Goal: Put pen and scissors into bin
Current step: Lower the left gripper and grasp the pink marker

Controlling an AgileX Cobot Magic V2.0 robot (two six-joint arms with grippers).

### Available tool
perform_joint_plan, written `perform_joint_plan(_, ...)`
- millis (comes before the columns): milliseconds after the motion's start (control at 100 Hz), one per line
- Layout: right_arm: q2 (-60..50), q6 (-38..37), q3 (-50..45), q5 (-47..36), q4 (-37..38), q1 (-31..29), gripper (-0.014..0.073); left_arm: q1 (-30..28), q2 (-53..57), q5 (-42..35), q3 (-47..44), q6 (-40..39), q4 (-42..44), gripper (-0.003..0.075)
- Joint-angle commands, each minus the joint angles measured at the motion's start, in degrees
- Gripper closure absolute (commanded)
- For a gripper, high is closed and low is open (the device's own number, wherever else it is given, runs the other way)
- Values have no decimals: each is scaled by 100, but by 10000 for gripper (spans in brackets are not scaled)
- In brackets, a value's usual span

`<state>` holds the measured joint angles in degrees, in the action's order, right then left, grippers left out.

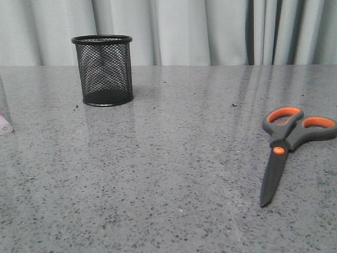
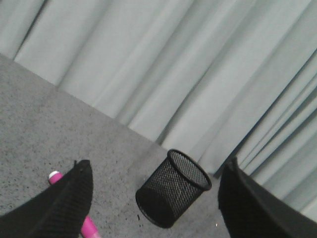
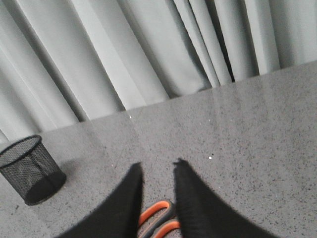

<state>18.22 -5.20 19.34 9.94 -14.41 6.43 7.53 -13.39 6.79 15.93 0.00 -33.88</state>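
The black mesh bin (image 1: 103, 71) stands upright at the back left of the table and looks empty. The scissors (image 1: 284, 153) lie flat at the right, blades shut and pointing to the front. Only the pen's white end (image 1: 4, 125) shows at the far left edge. No gripper shows in the front view. In the left wrist view my left gripper (image 2: 157, 163) is wide open and empty; the magenta pen (image 2: 89, 227) lies by one finger (image 2: 69, 203), with the bin (image 2: 171, 196) beyond. My right gripper (image 3: 157, 164) is narrowly open and empty above the scissors' orange handles (image 3: 156, 213).
The table is grey speckled stone (image 1: 168, 174). Grey curtains (image 1: 210, 31) hang close behind its back edge. The bin also shows in the right wrist view (image 3: 29, 171), well away from the right gripper.
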Motion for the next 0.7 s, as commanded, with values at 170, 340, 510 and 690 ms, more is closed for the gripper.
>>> perform_joint_plan(170, 1408, 9, 856, 363, -15, -25, 188, -33, -2387, 1569, 1984, -38, 837, 435)
perform_joint_plan(340, 1524, 9, 907, 389, -15, 9, 188, -205, -3910, 2625, 3187, -447, 1617, 426)
perform_joint_plan(510, 1524, 9, 907, 512, -18, 20, 188, -481, -5243, 3341, 4120, -786, 1820, 302)
perform_joint_plan(690, 1524, 9, 907, 634, -28, 20, 188, -532, -6275, 3914, 4629, -1007, 1852, 298)
